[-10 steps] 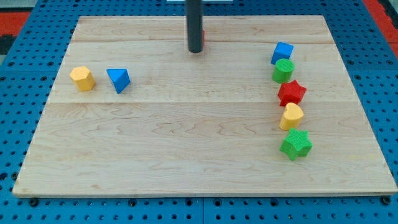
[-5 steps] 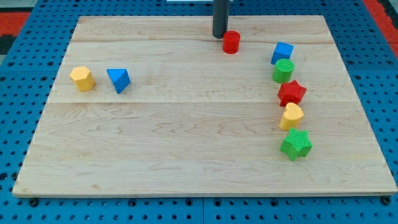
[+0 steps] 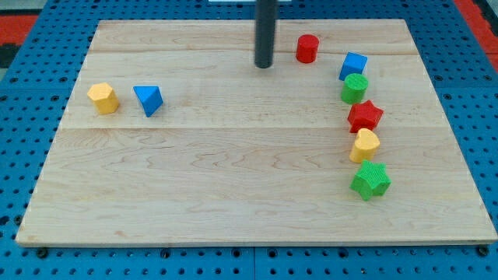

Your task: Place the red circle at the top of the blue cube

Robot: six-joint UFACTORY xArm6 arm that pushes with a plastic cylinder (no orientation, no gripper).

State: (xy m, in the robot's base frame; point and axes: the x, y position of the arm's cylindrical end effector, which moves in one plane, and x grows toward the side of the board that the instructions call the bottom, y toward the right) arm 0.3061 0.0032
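Note:
The red circle [image 3: 307,48] is a short red cylinder near the view's top, right of centre. The blue cube [image 3: 353,65] lies to its right and slightly lower, with a gap between them. My tip [image 3: 264,65] is the lower end of the dark rod. It stands to the left of the red circle and a little lower, apart from it and touching no block.
Below the blue cube runs a column: green circle [image 3: 354,88], red star [image 3: 365,116], yellow block [image 3: 364,145], green star [image 3: 370,180]. At the view's left lie a yellow hexagon [image 3: 103,98] and a blue triangle [image 3: 148,99]. The wooden board [image 3: 233,179] sits on blue pegboard.
The red circle has slid right and slightly up, toward the blue cube. My tip has drawn back left and down, away from the red circle.

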